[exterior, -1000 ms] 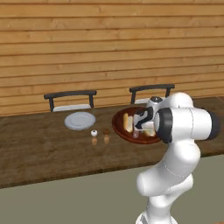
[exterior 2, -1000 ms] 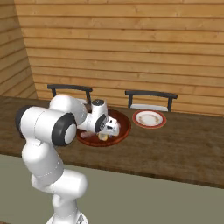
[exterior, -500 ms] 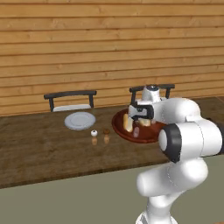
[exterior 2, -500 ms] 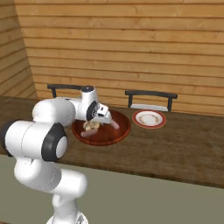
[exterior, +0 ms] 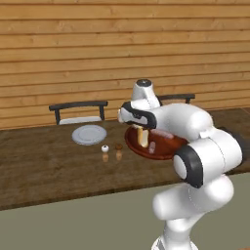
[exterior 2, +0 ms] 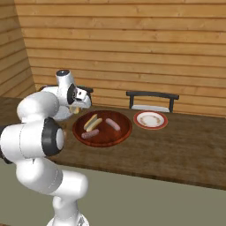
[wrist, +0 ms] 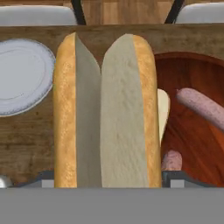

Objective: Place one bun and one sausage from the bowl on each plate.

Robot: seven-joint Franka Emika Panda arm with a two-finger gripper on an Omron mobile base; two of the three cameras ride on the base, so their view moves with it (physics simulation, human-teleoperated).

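On the left of the brown table [exterior: 44,166] lies the plain pale plate [exterior: 89,134]. It has nothing on it. In the hand view the same plate [wrist: 19,76] sits at the left edge. Behind it stands a dark chair [exterior: 78,110]. Just to the right of the pale plate, two tiny shakers [exterior: 112,152] stand side by side on the wood, one with a white top and one with a brown top.

Next comes the gripper [wrist: 105,177]. Its jaws stand wide apart and they hold a bun [wrist: 105,113] between them. The bun is split down the middle and stands tall in the hand view, up in the air over the table, between the pale plate and the bowl [wrist: 192,131]. From the left base view the bun [exterior: 142,136] hangs under the hand, at the left edge of the bowl [exterior: 146,149].

The big brown wooden bowl [exterior 2: 121,132] still has food in it: another bun [exterior 2: 91,122] and two sausages [exterior 2: 102,128].

To the right of the bowl, close beside it, sits the white plate with the red rim [exterior 2: 151,119]. Behind it stands a second dark chair [exterior 2: 152,99].
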